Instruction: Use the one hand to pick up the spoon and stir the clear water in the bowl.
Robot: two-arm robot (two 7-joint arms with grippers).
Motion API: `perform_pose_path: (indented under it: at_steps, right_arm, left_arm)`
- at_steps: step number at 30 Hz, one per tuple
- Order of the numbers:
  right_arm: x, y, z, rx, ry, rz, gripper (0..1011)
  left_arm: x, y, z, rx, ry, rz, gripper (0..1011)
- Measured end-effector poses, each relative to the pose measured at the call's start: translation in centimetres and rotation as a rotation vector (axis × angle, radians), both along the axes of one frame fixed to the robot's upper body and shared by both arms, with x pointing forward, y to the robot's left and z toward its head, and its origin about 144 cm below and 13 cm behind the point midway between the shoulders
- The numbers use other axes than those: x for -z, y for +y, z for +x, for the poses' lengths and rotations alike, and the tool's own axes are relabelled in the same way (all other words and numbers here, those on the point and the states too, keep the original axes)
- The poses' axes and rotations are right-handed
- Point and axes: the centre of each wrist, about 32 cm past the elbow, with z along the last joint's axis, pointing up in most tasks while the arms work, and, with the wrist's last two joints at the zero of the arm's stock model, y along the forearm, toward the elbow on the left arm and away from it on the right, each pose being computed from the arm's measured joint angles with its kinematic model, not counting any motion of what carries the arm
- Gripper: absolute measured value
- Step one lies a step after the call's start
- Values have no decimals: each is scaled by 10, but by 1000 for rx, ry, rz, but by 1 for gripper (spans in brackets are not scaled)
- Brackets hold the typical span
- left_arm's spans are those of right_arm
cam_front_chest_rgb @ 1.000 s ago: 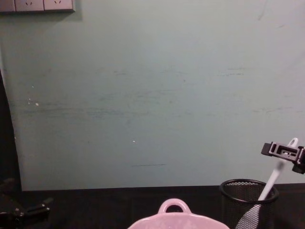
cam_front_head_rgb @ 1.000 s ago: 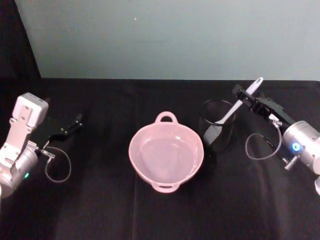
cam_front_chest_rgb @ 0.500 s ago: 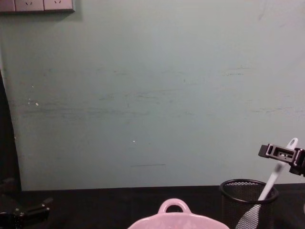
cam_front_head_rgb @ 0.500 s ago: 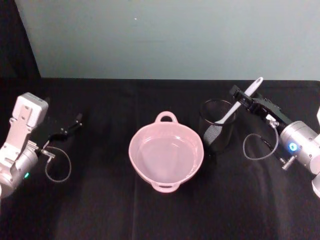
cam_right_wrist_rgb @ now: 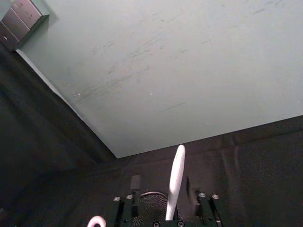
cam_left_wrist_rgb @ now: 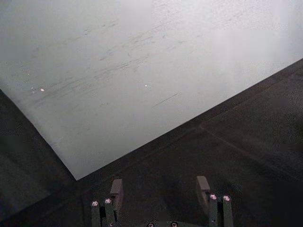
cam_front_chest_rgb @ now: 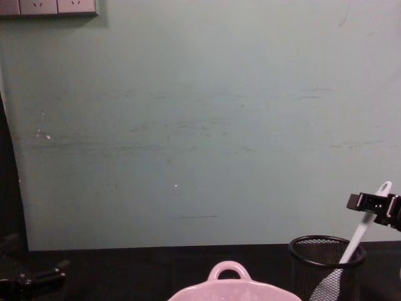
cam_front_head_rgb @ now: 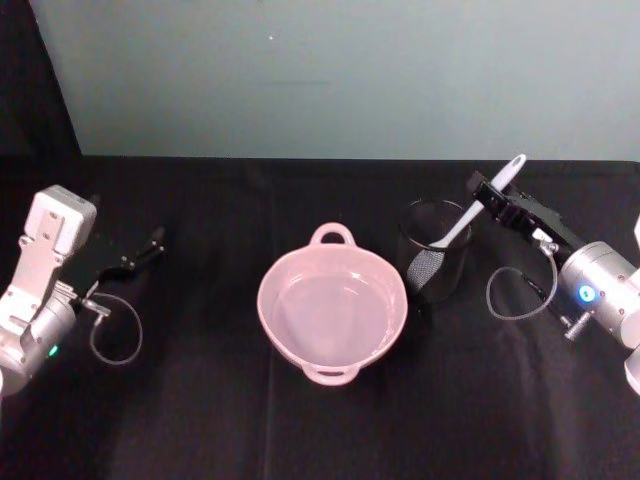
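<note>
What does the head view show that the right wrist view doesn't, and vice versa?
Head, not wrist: the water-filled inside of the pale pink glossy ceramic bowl, and the left gripper parked at the left of the table. Wrist, not head: grey wall sockets, and clear gaps between the long white plastic spoon and the fingers of the closing right gripper. Both: spoon standing in the black wire-mesh cup, bowl's loop handle.

Item: right gripper (cam_front_head_rgb: pixel 480 186) | head view: edged back to the right, away from the mesh cup (cam_front_head_rgb: pixel 434 262), after nudging toward it half a second ago | chest view: sits slightly lower and farther right on the spoon (cam_front_head_rgb: pixel 458 224) handle than before.
</note>
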Motion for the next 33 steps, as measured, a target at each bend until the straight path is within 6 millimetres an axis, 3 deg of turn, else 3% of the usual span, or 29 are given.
perform_pose_path:
  at_steps: [10,17,26,33]
  right_arm:
    - [0,0,0,0,0,0,282]
    - [0,0,0,-1,0,0,109]
    - [0,0,0,-1,-1,-2,109]
    - [-14,2,-6,-19,-95,-136,109]
  left_arm:
    - [0,0,0,0,0,0,1011]
    - [0,0,0,0,0,0,1011]
    - [0,0,0,0,0,0,1011]
    - [0,0,0,0,0,0,1011]
